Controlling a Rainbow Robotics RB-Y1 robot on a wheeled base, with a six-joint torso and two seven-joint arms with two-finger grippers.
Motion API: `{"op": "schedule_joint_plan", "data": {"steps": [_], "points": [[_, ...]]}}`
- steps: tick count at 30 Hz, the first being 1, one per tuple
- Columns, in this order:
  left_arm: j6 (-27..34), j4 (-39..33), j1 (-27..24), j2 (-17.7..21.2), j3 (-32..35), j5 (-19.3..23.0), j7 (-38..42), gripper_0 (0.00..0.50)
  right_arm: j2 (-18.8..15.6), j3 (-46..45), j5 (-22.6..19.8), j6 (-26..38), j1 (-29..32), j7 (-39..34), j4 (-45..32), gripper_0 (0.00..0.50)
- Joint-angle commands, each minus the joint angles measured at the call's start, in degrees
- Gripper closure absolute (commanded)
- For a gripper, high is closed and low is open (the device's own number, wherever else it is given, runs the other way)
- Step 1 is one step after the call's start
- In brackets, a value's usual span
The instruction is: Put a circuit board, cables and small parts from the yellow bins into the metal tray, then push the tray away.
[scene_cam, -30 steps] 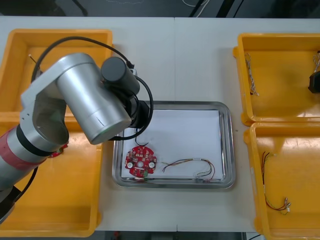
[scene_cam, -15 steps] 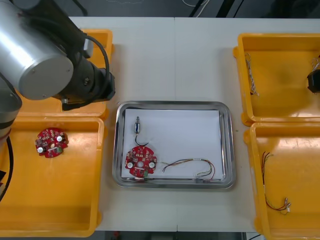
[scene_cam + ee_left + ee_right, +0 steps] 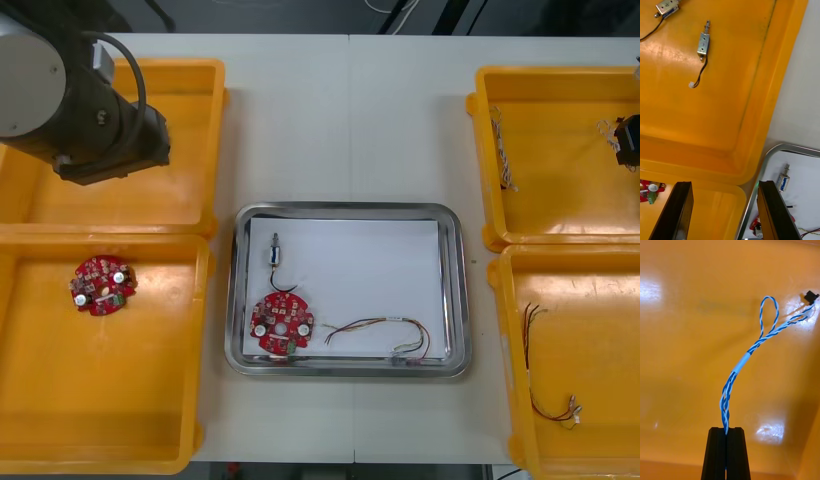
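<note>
Blue and white twisted cable [image 3: 738, 365] is pinched at one end by the right gripper [image 3: 726, 429], fingers pressed tight on it, above the floor of the far right yellow bin [image 3: 560, 190]; whether its black plug [image 3: 811, 297] is clear of the floor I cannot tell; the step in hand looks like lifting this cable out; the metal tray [image 3: 345, 208] between the bins already holds a circuit board [image 3: 281, 325], a small metal part [image 3: 274, 252] and a red and yellow cable [image 3: 385, 328]; the next move calls for raising the cable clear of the bin wall, carrying it to the tray's bare white area, then letting go; the left gripper [image 3: 724, 183], fingers spread and empty, hovers over the far left yellow bin [image 3: 715, 123] beside the tray's corner.
</note>
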Motion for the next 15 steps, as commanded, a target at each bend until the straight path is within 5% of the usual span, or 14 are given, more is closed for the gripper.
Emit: {"op": "schedule_joint_plan", "data": {"steps": [1,8,15], "points": [[0.4,2.4,0.4,2.3,4.4,0.6,-11.2,0.0,-0.8,0.9,0.0,3.6,-1.9,-4.0,-5.8,0.5],[0.4,6.7,0.4,2.5,9.0,0.5,-19.6,0.0,2.4,0.9,0.7,7.8,1.1,-12.7,-15.1,0.5],[0.4,11.0,0.1,3.1,12.1,-0.6,-27.4,0.0,4.2,0.9,1.4,9.6,3.3,-13.9,-18.8,0.5]]}}
